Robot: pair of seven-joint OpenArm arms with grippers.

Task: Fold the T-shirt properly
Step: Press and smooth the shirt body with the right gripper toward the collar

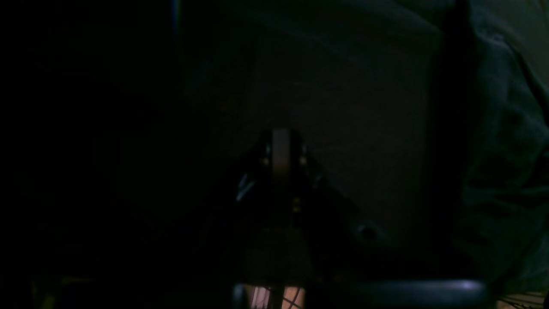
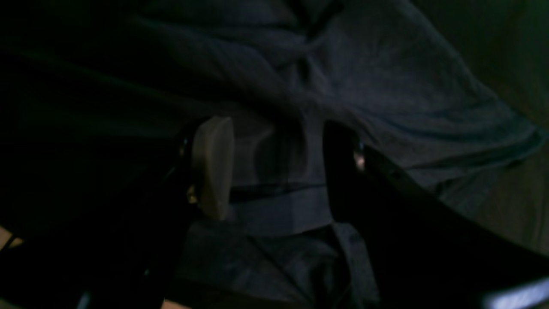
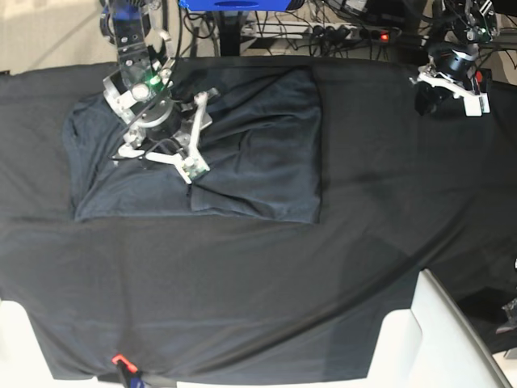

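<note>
Jaws of right gripper (image 2: 274, 171) spread over T-shirt (image 3: 258, 137).

This is a robotics lab bench. A black table cloth (image 3: 242, 283) drapes the work surface, two metal robot arms are mounted at its far edge, and behind them a power strip (image 3: 355, 32) with a lit red switch sits among tangled cables (image 3: 275, 24).

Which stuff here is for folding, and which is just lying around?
For the job:
T-shirt
right gripper, open above the T-shirt
left gripper, off at the table's far corner

Just there:
black table cloth
white panels
cables behind the table
</note>
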